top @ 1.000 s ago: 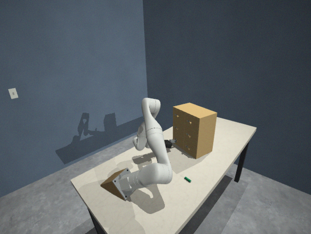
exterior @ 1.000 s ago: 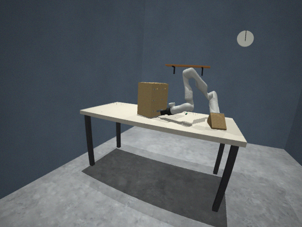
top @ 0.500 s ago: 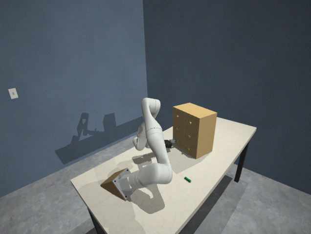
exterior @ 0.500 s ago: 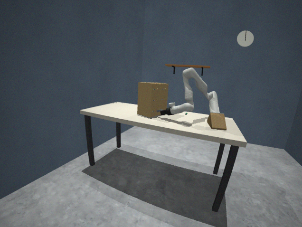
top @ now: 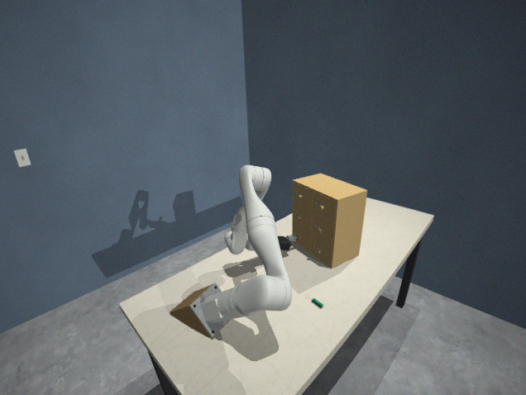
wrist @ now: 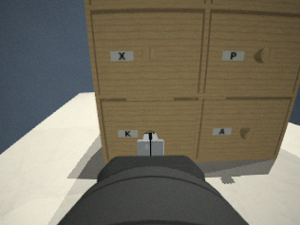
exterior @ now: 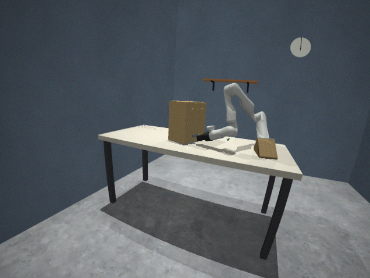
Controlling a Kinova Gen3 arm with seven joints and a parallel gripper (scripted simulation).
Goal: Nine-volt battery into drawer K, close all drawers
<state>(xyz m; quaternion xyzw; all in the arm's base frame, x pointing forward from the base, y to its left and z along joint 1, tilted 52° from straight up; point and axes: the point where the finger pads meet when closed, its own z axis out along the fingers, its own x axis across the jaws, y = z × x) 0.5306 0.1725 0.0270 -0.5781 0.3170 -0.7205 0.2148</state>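
The pale table (top: 386, 233) (exterior: 134, 135) (wrist: 47, 137) spans the lower part of the top view. The white arm (top: 263, 237) (exterior: 230, 116) bends through the centre; the wooden chest (top: 351, 229) (exterior: 177, 122) (wrist: 152, 34) stands upright right of centre. Drawer K (wrist: 176, 120), lower left of the wrist view, looks closed. At its knob is the pincer (top: 294, 238) (exterior: 195, 135) (wrist: 150, 140) — pressed together, pinching nothing. A green cylinder (top: 317, 302) (exterior: 228, 139) lies lower right in the top view — where the nine-volt battery is, I cannot tell.

On the pale tabletop (top: 382, 225) (exterior: 143, 134) (wrist: 57, 122), an upright chest (top: 351, 229) (exterior: 178, 122) (wrist: 152, 80), well apart a brown wedge (top: 185, 311) (exterior: 267, 149), and a green cylinder (top: 317, 302) (exterior: 228, 139), lying apart from both.
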